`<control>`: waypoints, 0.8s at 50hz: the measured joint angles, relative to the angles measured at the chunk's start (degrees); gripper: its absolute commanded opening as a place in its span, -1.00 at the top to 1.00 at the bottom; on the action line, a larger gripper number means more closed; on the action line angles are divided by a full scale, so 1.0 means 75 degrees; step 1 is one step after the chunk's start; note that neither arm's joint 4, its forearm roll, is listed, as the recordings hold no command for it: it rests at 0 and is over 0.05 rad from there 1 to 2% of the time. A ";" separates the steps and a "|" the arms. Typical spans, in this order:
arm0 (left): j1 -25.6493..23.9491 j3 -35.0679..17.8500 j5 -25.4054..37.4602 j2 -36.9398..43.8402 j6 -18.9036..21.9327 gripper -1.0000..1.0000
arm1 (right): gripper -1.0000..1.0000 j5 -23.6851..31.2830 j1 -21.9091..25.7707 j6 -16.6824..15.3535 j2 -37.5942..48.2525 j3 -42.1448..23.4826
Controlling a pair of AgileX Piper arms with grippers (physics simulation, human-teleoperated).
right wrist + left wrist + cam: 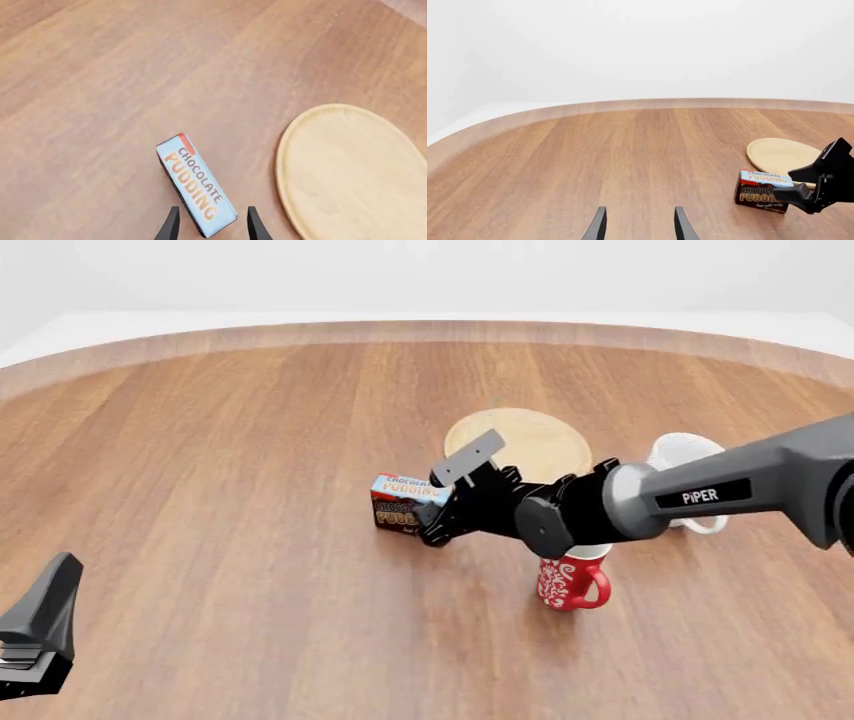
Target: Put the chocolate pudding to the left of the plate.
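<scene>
The right gripper (209, 222) is spread wide around one end of the chocolate pudding (195, 184), which stands on the table (227, 470) just left of the plate (534, 440), its long side pointing straight away from the fingers.

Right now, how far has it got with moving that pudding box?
The chocolate pudding already stands on the table left of the plate. The right gripper sits open around it, neither clamped nor clear. Left to do: back that arm away. The left gripper is idle.
</scene>
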 measured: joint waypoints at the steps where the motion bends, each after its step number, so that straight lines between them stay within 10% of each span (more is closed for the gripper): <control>1: 0.0000 0.0000 0.0000 0.0000 0.0000 -1.00 | -1.00 -0.0004 -0.0003 0.0002 0.0016 -0.0011; 17: 0.0000 0.0000 0.0000 0.0000 0.0000 -1.00 | -1.00 -0.0072 -0.0005 0.0044 0.0291 -0.0167; 18: 0.0000 0.0000 0.0000 0.0000 0.0000 -1.00 | 1.00 -0.0077 -0.0004 0.0045 0.0300 -0.0171; 40: 0.0000 0.0000 0.0000 0.0000 0.0000 -1.00 | 1.00 -0.0367 0.0358 0.0198 -0.0410 0.0476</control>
